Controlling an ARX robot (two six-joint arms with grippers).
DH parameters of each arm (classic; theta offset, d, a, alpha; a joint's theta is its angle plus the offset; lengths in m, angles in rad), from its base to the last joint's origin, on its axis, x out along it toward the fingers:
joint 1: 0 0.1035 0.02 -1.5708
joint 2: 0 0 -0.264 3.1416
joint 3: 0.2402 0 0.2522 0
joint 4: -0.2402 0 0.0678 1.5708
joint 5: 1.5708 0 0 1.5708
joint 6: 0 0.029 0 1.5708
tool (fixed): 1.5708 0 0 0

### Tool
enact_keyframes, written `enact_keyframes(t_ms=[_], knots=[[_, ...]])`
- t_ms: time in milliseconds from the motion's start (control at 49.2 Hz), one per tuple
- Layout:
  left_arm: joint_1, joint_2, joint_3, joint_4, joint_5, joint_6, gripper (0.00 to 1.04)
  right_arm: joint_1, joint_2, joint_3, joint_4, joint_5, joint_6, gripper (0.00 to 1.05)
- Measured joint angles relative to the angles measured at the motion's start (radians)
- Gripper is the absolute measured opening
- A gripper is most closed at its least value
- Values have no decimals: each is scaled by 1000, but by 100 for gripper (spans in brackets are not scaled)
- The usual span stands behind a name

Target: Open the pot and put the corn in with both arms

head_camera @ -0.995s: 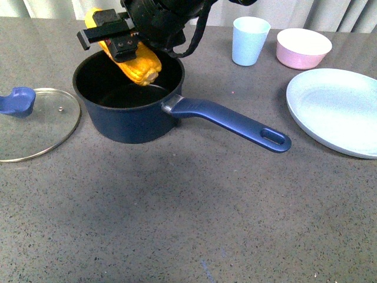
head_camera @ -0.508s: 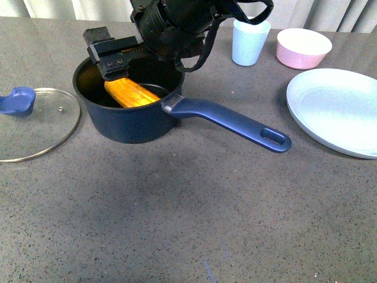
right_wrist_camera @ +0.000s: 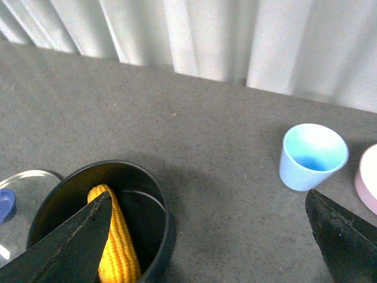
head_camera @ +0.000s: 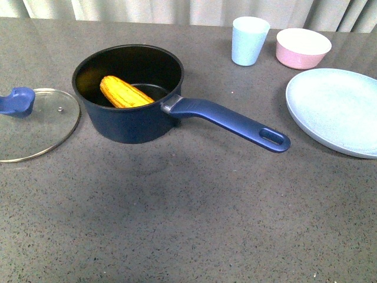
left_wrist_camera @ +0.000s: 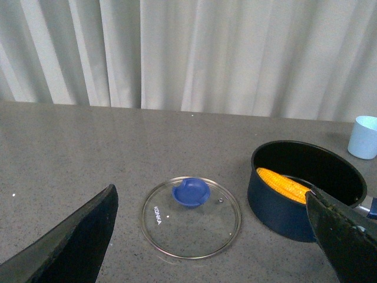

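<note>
The dark blue pot (head_camera: 126, 121) stands uncovered left of centre on the table, its long handle (head_camera: 230, 119) pointing right and toward me. The yellow-orange corn (head_camera: 123, 92) lies inside it, leaning on the left wall. The glass lid (head_camera: 41, 127) with its blue knob (head_camera: 17, 101) lies flat on the table left of the pot. Neither arm shows in the front view. My left gripper (left_wrist_camera: 211, 194) hangs open and empty, high above the lid (left_wrist_camera: 191, 221) and beside the pot (left_wrist_camera: 277, 209). My right gripper (right_wrist_camera: 208, 197) is open and empty, well above the pot (right_wrist_camera: 147, 218) and corn (right_wrist_camera: 118, 247).
A pale blue cup (head_camera: 250, 40) and a small pink bowl (head_camera: 303, 48) stand at the back right. A large pale blue plate (head_camera: 336, 109) lies at the right edge, near the handle's end. White curtains hang behind the table.
The right gripper let the corn drop into the pot, then drew up and back out of the front view. The corn now rests inside the pot.
</note>
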Motion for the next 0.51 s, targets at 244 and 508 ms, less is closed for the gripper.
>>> enact_keyframes(t_ms=[244,508], knots=[[0,0,0,0,0,0,96,-25,-276,-381,396,370,-61,72],[0,0,0,0,0,0,96,-160,-499,-720,523,278,-86,30]])
